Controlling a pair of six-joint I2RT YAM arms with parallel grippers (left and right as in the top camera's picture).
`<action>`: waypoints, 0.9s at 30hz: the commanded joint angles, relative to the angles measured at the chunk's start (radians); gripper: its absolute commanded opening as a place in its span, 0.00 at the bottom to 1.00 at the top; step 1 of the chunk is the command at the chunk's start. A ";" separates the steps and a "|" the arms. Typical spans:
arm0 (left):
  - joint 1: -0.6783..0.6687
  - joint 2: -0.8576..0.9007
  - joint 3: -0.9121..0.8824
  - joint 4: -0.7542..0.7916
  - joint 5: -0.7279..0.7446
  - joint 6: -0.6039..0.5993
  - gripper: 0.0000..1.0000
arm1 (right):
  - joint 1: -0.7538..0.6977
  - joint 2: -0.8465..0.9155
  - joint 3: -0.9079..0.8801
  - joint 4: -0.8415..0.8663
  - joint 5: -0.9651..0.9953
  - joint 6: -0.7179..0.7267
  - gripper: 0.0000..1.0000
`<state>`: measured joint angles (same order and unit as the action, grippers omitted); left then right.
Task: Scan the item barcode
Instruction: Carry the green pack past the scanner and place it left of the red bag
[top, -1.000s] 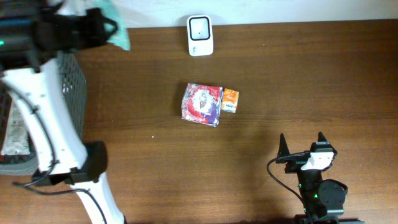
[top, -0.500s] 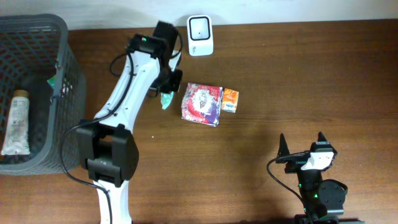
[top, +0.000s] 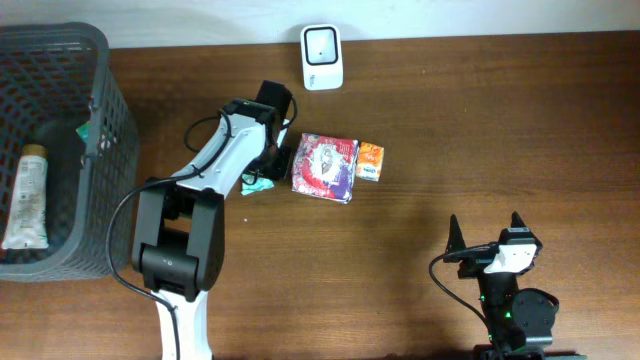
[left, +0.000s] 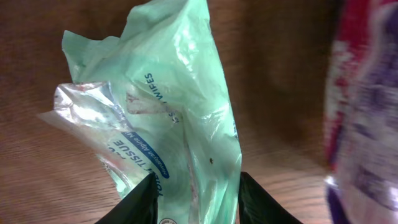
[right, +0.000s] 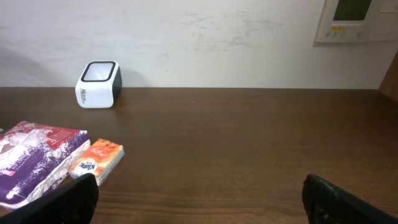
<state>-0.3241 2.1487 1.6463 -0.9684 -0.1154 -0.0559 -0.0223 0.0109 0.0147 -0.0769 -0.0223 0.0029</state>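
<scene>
A green wet-wipes packet (left: 168, 112) lies on the wooden table, reaching down between the fingers of my left gripper (left: 199, 200). The jaws stand apart on either side of it, open. In the overhead view the packet (top: 258, 183) sits just left of a purple and red pack (top: 325, 167), with my left gripper (top: 270, 165) low over it. The white barcode scanner (top: 322, 44) stands at the table's far edge. My right gripper (top: 485, 232) is open and empty near the front right.
A small orange tissue pack (top: 370, 161) lies against the purple pack's right side. A dark mesh basket (top: 110, 110) at the left holds a tube (top: 27, 195). The purple pack (left: 367, 112) is close to the left gripper's right.
The left arm swung from the basket to the table's middle with the green packet, came down beside the purple pack, and its jaws parted. The right arm has not moved.
</scene>
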 joint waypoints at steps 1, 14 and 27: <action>-0.029 -0.017 0.053 -0.045 0.087 0.004 0.39 | 0.008 -0.007 -0.009 -0.001 0.012 0.002 0.99; -0.009 -0.017 0.533 -0.362 0.185 0.004 0.34 | 0.008 -0.007 -0.009 -0.001 0.012 0.002 0.99; 0.508 -0.029 1.386 -0.702 0.145 -0.003 0.99 | 0.008 -0.007 -0.009 -0.001 0.012 0.002 0.99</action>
<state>0.0807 2.1319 3.0234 -1.6829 0.0330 -0.0563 -0.0223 0.0101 0.0147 -0.0769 -0.0223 0.0029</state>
